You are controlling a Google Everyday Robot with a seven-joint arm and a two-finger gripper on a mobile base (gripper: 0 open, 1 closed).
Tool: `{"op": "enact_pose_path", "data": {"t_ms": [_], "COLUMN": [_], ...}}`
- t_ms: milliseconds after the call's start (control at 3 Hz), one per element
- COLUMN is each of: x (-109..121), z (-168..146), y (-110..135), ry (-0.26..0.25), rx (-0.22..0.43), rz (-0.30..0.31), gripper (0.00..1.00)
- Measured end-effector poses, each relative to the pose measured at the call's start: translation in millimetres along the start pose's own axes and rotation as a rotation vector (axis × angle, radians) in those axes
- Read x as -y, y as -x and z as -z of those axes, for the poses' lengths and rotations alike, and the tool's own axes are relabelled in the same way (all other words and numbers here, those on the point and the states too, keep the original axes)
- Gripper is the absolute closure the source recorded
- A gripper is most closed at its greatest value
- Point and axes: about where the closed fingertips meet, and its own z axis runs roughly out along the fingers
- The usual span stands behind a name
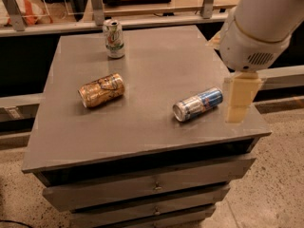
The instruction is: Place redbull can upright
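Observation:
The redbull can (198,104) is slim, silver and blue. It lies on its side on the right part of the grey cabinet top (156,70), with its silver top end pointing to the front left. My gripper (240,100) hangs from the white arm (259,23) just right of the can, over the table's right edge and a short gap from the can's blue end. It holds nothing that I can see.
A wider orange-gold can (101,90) lies on its side at the left middle. A white and green can (114,38) stands upright at the back left. The cabinet has drawers (154,186) in front. A railing (142,20) runs behind it.

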Motion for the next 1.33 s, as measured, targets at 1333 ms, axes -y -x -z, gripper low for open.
{"op": "enact_pose_path", "data": {"t_ms": [1333], "x": [80.5], "z": [-64.4], "y": [37.4], "ry": [0.210], "rx": [0.125], "rz": [0.305], "gripper": [0.00]}}
